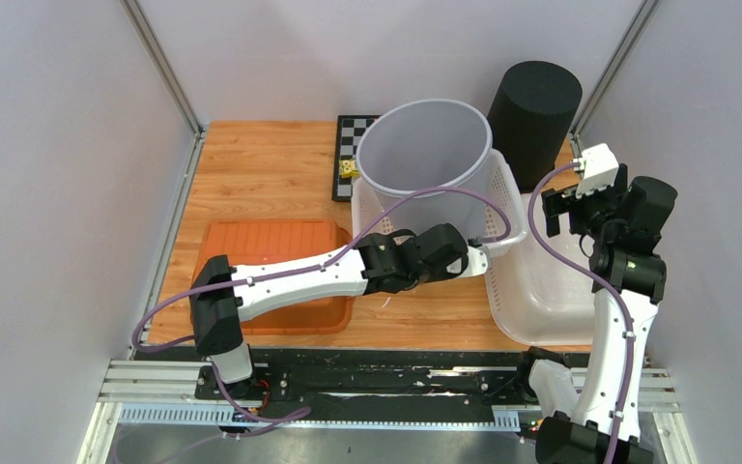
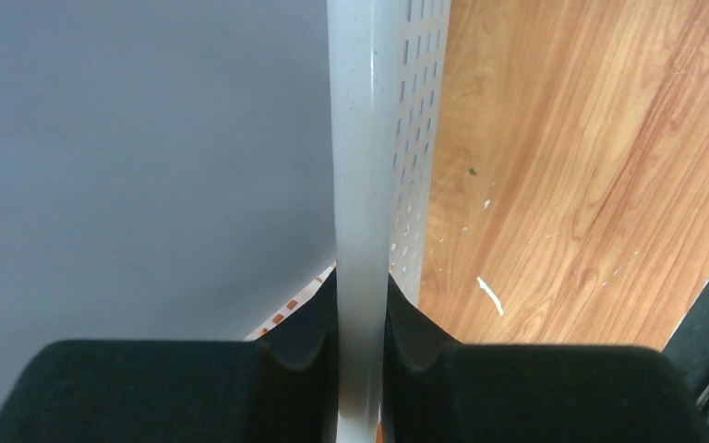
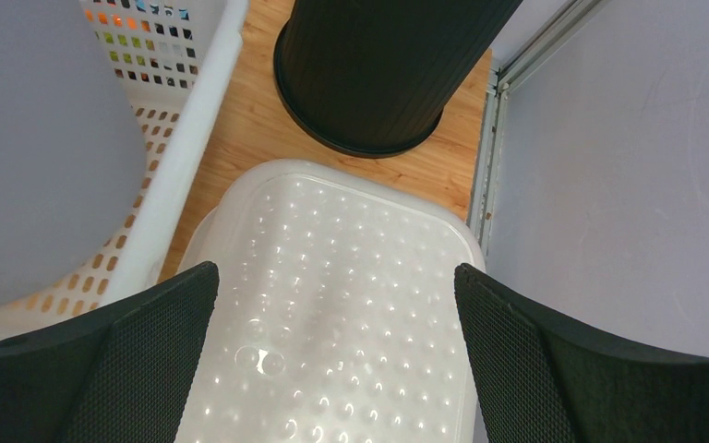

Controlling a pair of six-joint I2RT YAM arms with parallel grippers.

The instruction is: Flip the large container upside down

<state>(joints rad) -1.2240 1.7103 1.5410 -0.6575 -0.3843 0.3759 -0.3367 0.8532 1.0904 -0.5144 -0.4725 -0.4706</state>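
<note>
Left gripper: my left gripper was clamped on the near rim of the white perforated basket, the pads pinching the rim from both sides in the left wrist view.
Right gripper: my right gripper hung with its fingers wide apart and nothing between them, above the upturned translucent tub at the right.
Large container: I took the perforated basket to be the large container; it sat mouth up, rear centre of the table, between the orange tray and the translucent tub.
Load inside: a grey bucket stood in the basket, its wall right against the rim I held.
Neighbours: a black cylinder stood just behind the basket's right corner; a checkerboard lay at its back left.
Step in hand: as I judged it, the grip was made and I was already moving the basket.
Doing it well: I wanted a slow lift from the near rim, rolling the basket away from me or to the left, where bare wood showed.
Grip check: a one-sided pinch on a thin rim can slip as the weight swings, so I meant to rotate the wrist with the rim, not drag against it.
Risk: I expected the bucket to slide out as the basket tipped, perhaps striking the cylinder.
Second arm: I thought the free right gripper could steady the far rim.
</note>
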